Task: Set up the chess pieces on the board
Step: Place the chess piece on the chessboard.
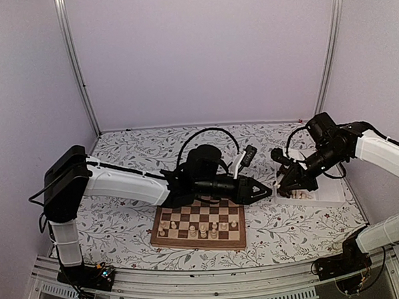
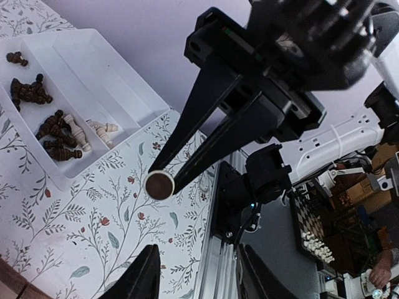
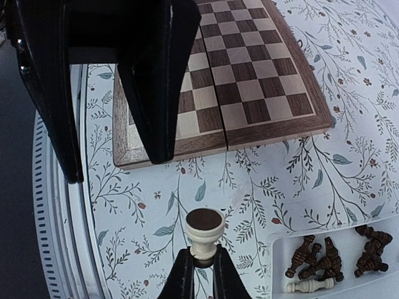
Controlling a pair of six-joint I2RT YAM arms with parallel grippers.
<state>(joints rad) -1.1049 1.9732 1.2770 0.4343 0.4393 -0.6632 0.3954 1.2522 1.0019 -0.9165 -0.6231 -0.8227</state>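
The pale chess piece (image 3: 204, 232), felt base outward, hangs over the table (image 3: 262, 180) between the board (image 3: 262, 93)'s right edge and the white tray (image 2: 134, 93)'s corner. The closed right gripper (image 3: 201, 265) pinches it below the base, and the left gripper (image 2: 198, 261) faces it half open and empty. So slight a hold could let it twist or drop if the left fingers nudge it off-line. A flowered cloth covers the table, and lilac walls enclose it.

The board (image 1: 198, 228) is lying by the worktop's (image 1: 123, 220) near edge, chess pieces (image 1: 204, 231) standing on its near rows; the tray (image 1: 329, 195) is sitting right of it, holding more of them.
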